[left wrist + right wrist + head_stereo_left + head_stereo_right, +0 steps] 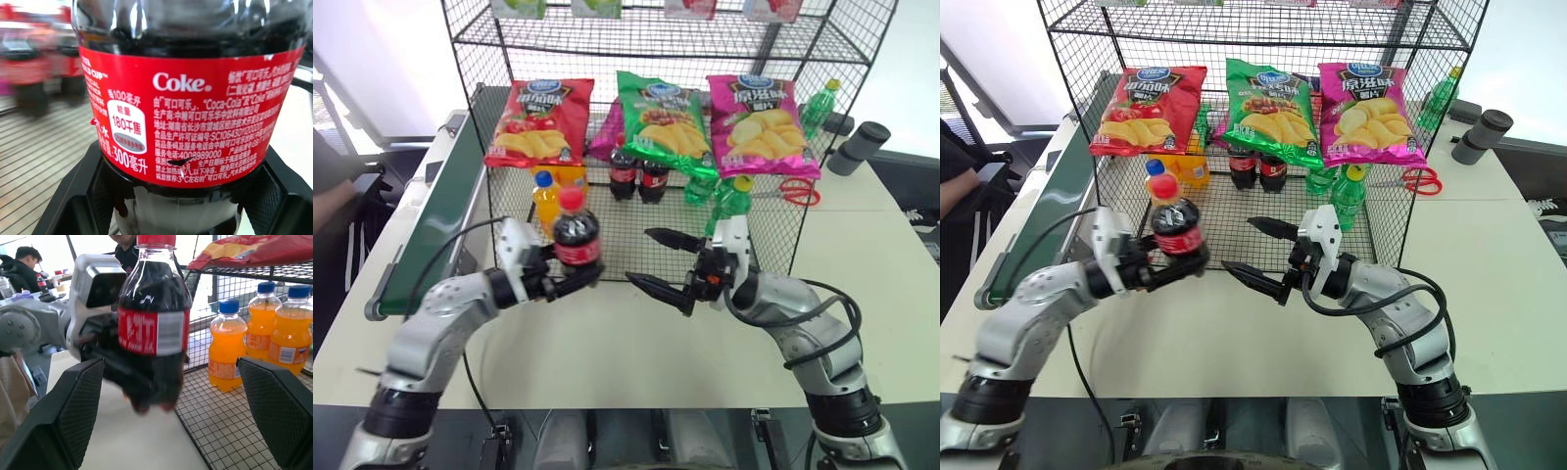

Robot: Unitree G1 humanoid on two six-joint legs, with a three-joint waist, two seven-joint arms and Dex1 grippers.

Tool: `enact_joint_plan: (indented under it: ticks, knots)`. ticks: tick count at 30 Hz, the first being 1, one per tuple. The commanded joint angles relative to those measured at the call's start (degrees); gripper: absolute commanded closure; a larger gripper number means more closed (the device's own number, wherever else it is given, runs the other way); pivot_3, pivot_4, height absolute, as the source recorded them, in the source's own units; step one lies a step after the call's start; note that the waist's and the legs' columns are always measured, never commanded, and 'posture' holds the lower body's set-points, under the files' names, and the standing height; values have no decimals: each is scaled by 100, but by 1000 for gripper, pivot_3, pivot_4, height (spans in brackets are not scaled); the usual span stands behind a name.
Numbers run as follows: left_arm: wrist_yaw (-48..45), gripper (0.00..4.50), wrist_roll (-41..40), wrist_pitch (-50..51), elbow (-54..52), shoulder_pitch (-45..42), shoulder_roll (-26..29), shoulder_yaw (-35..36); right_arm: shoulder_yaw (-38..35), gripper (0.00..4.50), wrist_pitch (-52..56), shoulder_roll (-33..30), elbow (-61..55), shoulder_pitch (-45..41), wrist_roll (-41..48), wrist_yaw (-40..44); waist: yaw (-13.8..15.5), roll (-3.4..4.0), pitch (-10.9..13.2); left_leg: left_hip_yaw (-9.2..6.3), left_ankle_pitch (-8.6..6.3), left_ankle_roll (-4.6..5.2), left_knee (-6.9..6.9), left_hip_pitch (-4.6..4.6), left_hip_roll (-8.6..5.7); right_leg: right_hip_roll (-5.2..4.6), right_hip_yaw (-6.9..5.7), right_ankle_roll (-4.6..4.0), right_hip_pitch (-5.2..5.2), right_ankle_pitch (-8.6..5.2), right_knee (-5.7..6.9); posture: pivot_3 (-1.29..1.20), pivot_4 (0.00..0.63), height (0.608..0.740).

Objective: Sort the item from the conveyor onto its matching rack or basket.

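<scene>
Black wire mesh forms the rack (783, 235), the largest thing here, standing on a pale table (862, 294). Three crisp bags hang from its middle tier: one red (540, 122), one green (664, 119), one pink (762, 122). Along the robot's left side runs the conveyor (435, 220), a dark green belt in a grey frame. On the rack's lower shelf two cola bottles (637, 174) stand side by side. The right wrist view counts three orange-drink bottles (266, 340) with blue caps there, and green bottles (729, 196) with yellow caps stand to the right; their number cannot be told. Red-handled scissors (800, 190) lie on the table beyond the rack.

The third cola bottle (578, 240) is upright in the air, just in front of the rack's lower shelf. The left gripper (570, 282) is clenched on its lower body, the two black fingers (78, 196) pressing either side below the red label. The right gripper (658, 259) stands released, its fingers spread wide and pointing toward the bottle, apart from it.
</scene>
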Motion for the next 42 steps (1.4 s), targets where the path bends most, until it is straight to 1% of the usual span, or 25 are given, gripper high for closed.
enact_joint_plan:
  ticks: [1,6,8,18,19,20,21,22,26,28,29,30,33,36,39,42]
  knots:
    - [-432,1631,321,-515,108,-415,-193,-343,19,0,24,106,-235,-81,95,-108,6,0,0,0,0,1,2,0,-1,3,-1,0,1,0,0,0,150,740]
    - [-771,1631,484,-727,432,-839,-548,-600,-19,0,131,84,-311,34,87,-252,18,0,0,3,0,3,9,-2,-2,13,1,4,3,1,-1,0,150,740]
    - [-881,1631,600,-806,526,-893,-592,-654,-70,0,163,74,-348,81,131,-279,19,0,0,2,0,4,15,-5,-2,30,0,5,3,1,-1,0,150,740]
    - [-1046,1631,977,-1050,692,-1001,-749,-787,-64,0,263,100,-418,107,289,-303,17,0,0,-2,0,5,16,-4,4,44,1,7,3,1,3,0,150,740]
    - [-1048,1631,1001,-1055,690,-995,-766,-777,-62,538,269,97,-407,97,298,-294,17,0,0,-1,0,5,16,-4,4,44,1,7,3,1,3,0,150,740]
    - [-1036,1631,1018,-1056,683,-985,-783,-763,-60,753,276,89,-399,90,309,-285,18,0,0,-1,0,5,16,-4,4,44,1,7,3,1,2,0,150,740]
    - [-1018,1631,1034,-1058,674,-974,-795,-750,-57,1227,269,83,-393,83,309,-274,18,0,0,-1,0,5,16,-4,4,44,1,7,3,1,3,0,150,740]
    - [-1007,1631,1037,-1044,664,-966,-799,-740,-55,1491,259,79,-388,75,306,-265,17,0,0,-2,0,5,16,-4,4,44,1,7,3,1,3,0,150,740]
    - [-975,1631,967,-842,610,-934,-805,-718,-68,1496,195,104,-342,15,287,-258,15,0,0,-2,0,5,17,-4,4,44,2,8,3,1,4,0,150,740]
    - [-901,596,896,-659,612,-930,-818,-668,-86,1496,165,142,-300,-41,284,-271,16,0,0,-2,0,5,17,-4,4,44,2,8,3,1,5,0,150,740]
    - [-880,196,886,-633,614,-919,-808,-642,-97,1496,141,162,-267,-70,269,-285,15,0,0,-2,0,5,17,-4,4,44,2,8,3,1,5,0,150,740]
    - [-841,72,920,-662,620,-899,-795,-617,-105,1496,102,180,-230,-95,236,-301,14,0,0,-2,0,5,17,-4,4,44,1,8,3,1,5,0,150,740]
    - [-638,72,1089,-840,662,-811,-763,-539,-134,1496,-51,226,-114,-146,75,-359,12,0,0,-3,0,5,18,-3,5,45,2,8,3,1,6,0,150,740]
    - [-434,72,1019,-654,641,-348,-504,-189,-213,1496,-389,326,283,-193,-355,-650,-14,0,0,-2,0,5,18,-1,6,47,3,8,3,2,6,0,150,740]
    - [-282,72,909,-523,566,80,-342,141,-127,1496,-603,378,779,-155,-791,-897,-4,0,0,-1,0,5,17,2,10,48,8,8,2,1,8,0,150,740]
    - [-111,72,890,-566,493,428,-261,416,-36,1496,-1217,629,1338,-189,-1294,-1188,8,1,0,0,0,5,17,2,9,43,8,7,3,1,9,0,150,740]
